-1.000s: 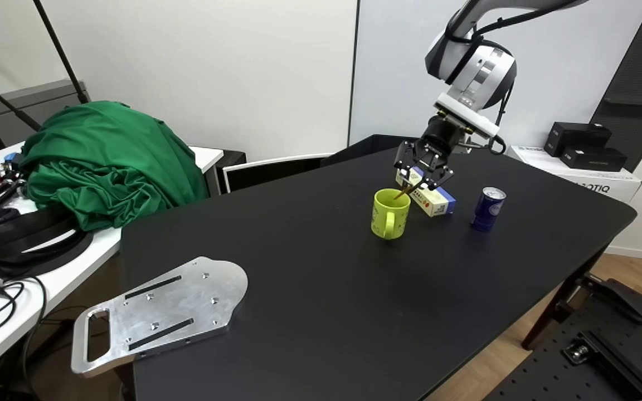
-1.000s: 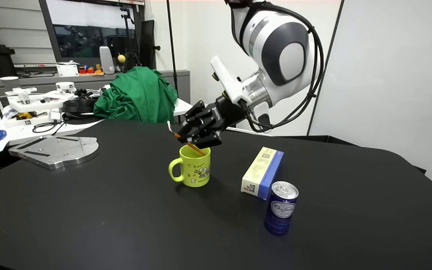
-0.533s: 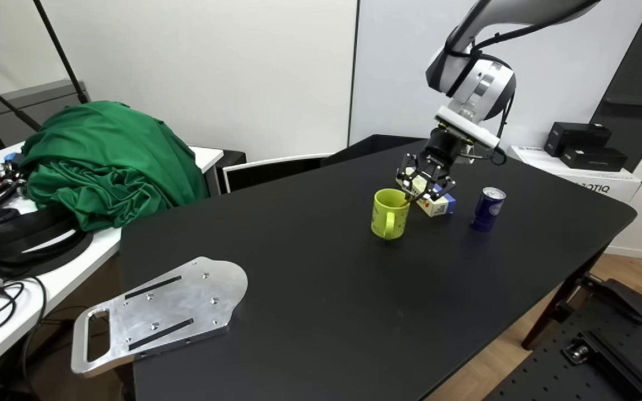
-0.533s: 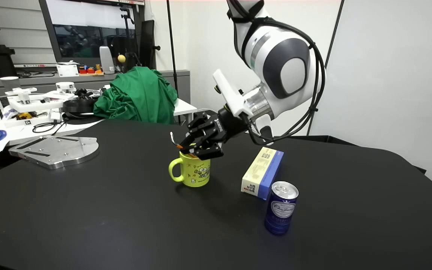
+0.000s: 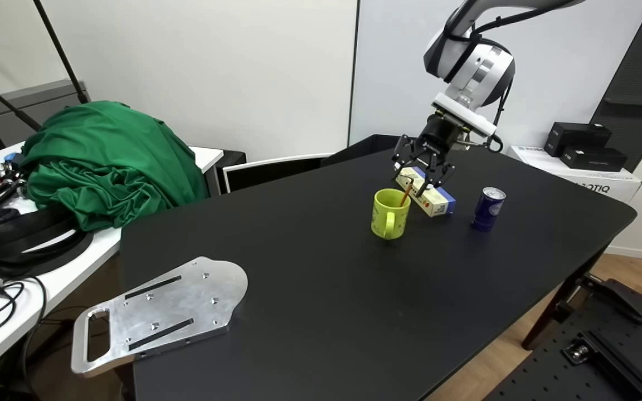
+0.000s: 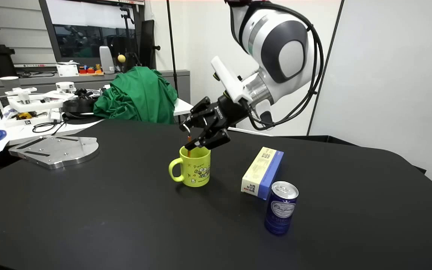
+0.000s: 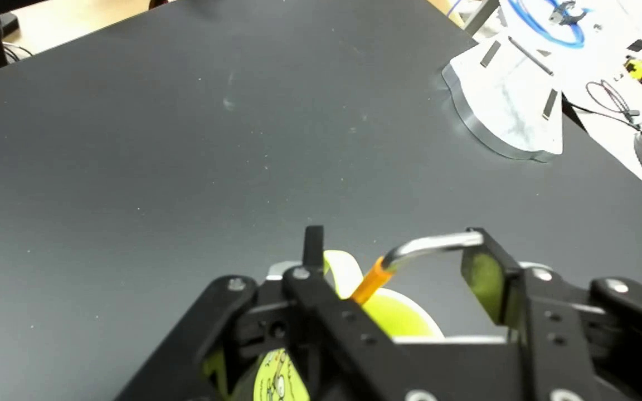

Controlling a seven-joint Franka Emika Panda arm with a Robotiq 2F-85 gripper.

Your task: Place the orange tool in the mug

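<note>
Orange tool (image 7: 374, 279): in the mug (image 6: 195, 169). Lower end inside, shaft rising past the rim to a bent metal tip, leaning slightly. Gripper (image 7: 398, 257): fingers spread well apart, the bend between them, clamped on nothing. In the wrist view the metal end meets the outline of the right-hand finger (image 7: 484, 278) — touch or overlap, cannot tell.

Handling (est.): tool light and stiff. Orange shaft probably gives fair purchase; bare metal likely slick, and the bend could swivel in a pinch. For any regrip, take the shaft just above the rim. Mug looks ceramic: rigid, heavier than the tool, liable to chip if knocked. Hold it by the body, or by the handle (image 6: 171, 170), pointing left in an exterior view. Box (image 6: 263, 172) and can (image 6: 281, 210) sit to the right there, can nearer, both apart from the mug.

Placement judged all but done. Next move should draw the fingers back to the far right without hooking the bend — a snag could lift the tool out.
</note>
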